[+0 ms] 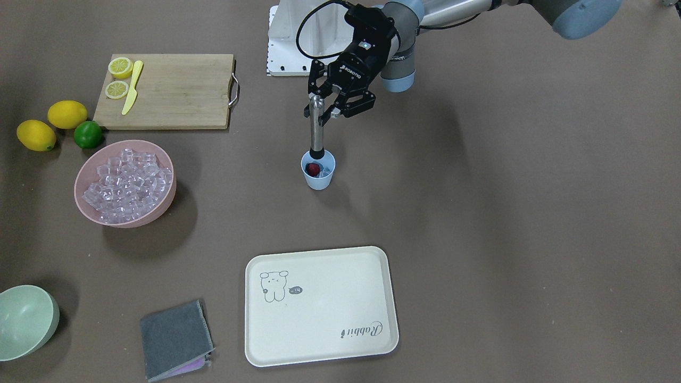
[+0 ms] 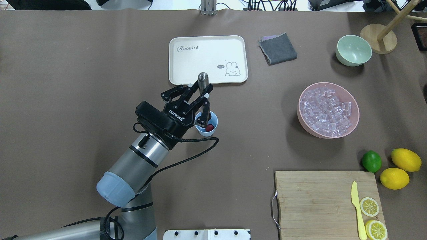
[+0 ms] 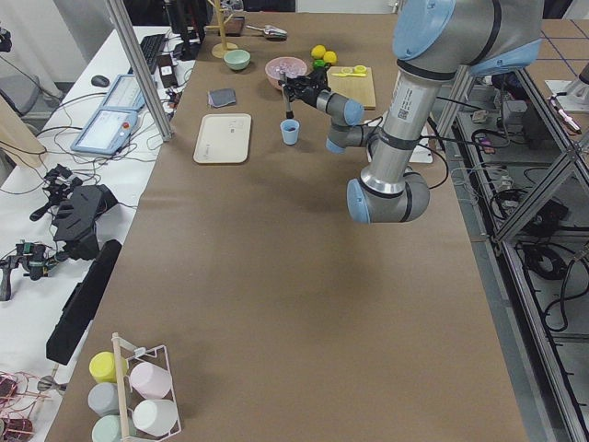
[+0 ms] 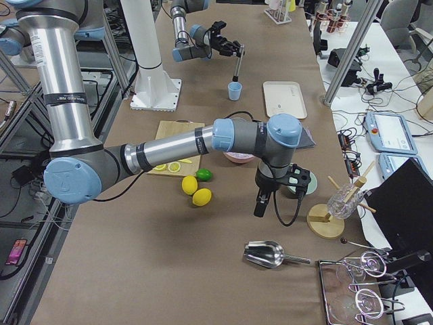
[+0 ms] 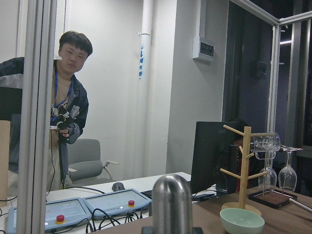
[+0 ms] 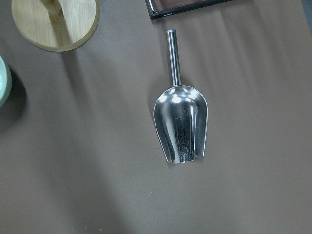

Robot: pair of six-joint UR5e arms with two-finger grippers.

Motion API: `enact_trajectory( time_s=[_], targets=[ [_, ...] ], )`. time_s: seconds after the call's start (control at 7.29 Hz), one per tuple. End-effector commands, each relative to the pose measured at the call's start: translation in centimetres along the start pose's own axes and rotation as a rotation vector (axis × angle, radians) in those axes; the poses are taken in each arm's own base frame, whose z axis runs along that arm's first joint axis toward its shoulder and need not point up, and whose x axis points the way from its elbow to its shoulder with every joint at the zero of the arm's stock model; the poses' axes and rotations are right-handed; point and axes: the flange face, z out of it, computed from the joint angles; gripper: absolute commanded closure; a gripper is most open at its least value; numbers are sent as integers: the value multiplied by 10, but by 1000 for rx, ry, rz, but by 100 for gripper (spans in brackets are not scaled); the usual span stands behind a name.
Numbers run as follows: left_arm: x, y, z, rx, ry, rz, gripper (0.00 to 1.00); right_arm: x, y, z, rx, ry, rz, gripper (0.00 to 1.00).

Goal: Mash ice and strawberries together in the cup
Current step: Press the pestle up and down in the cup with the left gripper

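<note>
Overhead exterior: muddler point(image 2: 203, 79) just above cup point(image 2: 204, 132), tray point(image 2: 200, 63) near, pink bowl point(image 2: 313, 133) apart.

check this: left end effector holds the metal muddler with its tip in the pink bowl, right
No. The left end effector holds the metal muddler with its tip just above the pale-blue cup, not the pink bowl; the exterior front-facing view shows it.

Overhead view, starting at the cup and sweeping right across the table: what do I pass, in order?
cup → grey cloth → pink bowl holding the ice → lime → two lemons. The cutting board and pale-green bowl overlap these only in left-to-right position, so they are left out.
</note>
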Motion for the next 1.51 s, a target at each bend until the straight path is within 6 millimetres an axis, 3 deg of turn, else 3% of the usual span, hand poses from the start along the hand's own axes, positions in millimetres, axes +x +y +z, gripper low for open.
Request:
enact_trajectory(
  time_s=[0.0, 0.55, 1.37],
  targets=[
    [-1, -2, 4, 1, -7, 3, 100, 0, 1, 0, 0, 0, 0, 0],
    [-1, 27, 13, -34, -32, 1, 100, 2, 0, 3, -6, 1, 3, 0],
    [-6, 69, 11, -96, -47, -25, 100, 2, -1, 4, -7, 0, 4, 0]
  ],
)
